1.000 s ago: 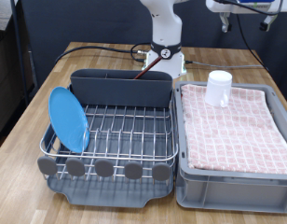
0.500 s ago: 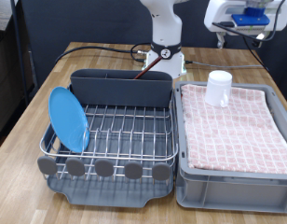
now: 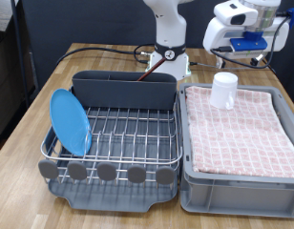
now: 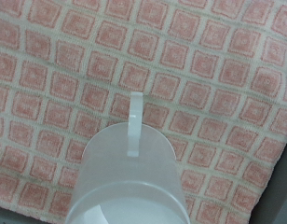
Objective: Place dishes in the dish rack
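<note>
The white mug (image 3: 224, 90) stands on the pink checked cloth in the grey crate (image 3: 190, 186), at the crate's far end. The wrist view looks down on the mug (image 4: 129, 182) and its handle (image 4: 134, 121); no fingers show there. My gripper (image 3: 241, 48) hangs in the air above and slightly right of the mug, holding nothing. The blue plate (image 3: 71, 121) stands on edge in the left of the dish rack (image 3: 128, 134). A reddish-brown spoon handle (image 3: 146, 72) sticks up from the rack's dark grey caddy (image 3: 123, 91).
The robot base (image 3: 169, 52) stands at the far end of the wooden table (image 3: 23, 181), behind the rack, with black cables beside it. The crate sits directly right of the rack. The pink cloth (image 3: 238, 134) covers the whole crate.
My hand was already in view at the top right and has moved left and down toward the space above the mug. The mug, plate and spoon have not moved.
</note>
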`<move>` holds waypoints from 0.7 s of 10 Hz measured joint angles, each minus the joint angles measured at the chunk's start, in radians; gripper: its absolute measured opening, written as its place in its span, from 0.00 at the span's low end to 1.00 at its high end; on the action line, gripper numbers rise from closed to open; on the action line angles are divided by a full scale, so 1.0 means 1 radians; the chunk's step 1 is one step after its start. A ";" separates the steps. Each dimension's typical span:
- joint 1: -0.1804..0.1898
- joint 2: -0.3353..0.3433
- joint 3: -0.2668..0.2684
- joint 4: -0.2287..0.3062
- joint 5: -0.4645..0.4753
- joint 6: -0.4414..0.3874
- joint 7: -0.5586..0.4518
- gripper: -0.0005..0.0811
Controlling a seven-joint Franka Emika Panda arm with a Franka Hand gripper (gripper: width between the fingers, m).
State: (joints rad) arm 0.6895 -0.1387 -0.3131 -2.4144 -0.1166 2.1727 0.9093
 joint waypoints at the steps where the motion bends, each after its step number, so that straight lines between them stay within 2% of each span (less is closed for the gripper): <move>1: 0.000 0.017 -0.002 -0.005 0.013 0.013 -0.003 0.99; 7: 0.000 0.103 -0.004 -0.021 0.079 0.088 -0.027 0.99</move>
State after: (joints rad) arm 0.6892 -0.0353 -0.3170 -2.4358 -0.0375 2.2603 0.8822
